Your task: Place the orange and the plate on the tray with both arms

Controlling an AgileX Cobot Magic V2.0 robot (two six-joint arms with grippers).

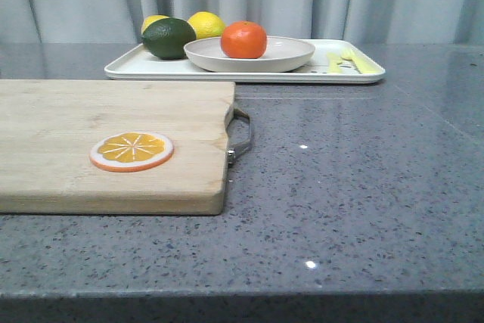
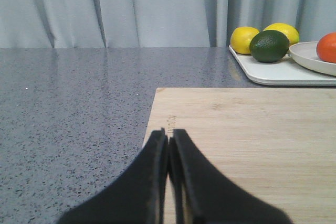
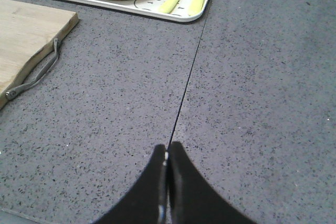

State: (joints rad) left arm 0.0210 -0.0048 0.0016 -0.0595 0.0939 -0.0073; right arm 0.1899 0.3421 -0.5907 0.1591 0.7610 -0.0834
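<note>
On the grey counter [image 1: 363, 187], the orange [image 1: 243, 39] sits in the plate [image 1: 249, 54] on the tray [image 1: 227, 69], so I judge the job done, my left gripper [image 2: 168, 145] and right gripper [image 3: 167, 156] both pinched closed on nothing.

Orange [image 1: 243, 39] sits in the plate [image 1: 291, 54], plate on the tray [image 1: 363, 73] at the far side. Before me left, the board [image 1: 60, 134] carries a slice [image 1: 131, 150].
</note>
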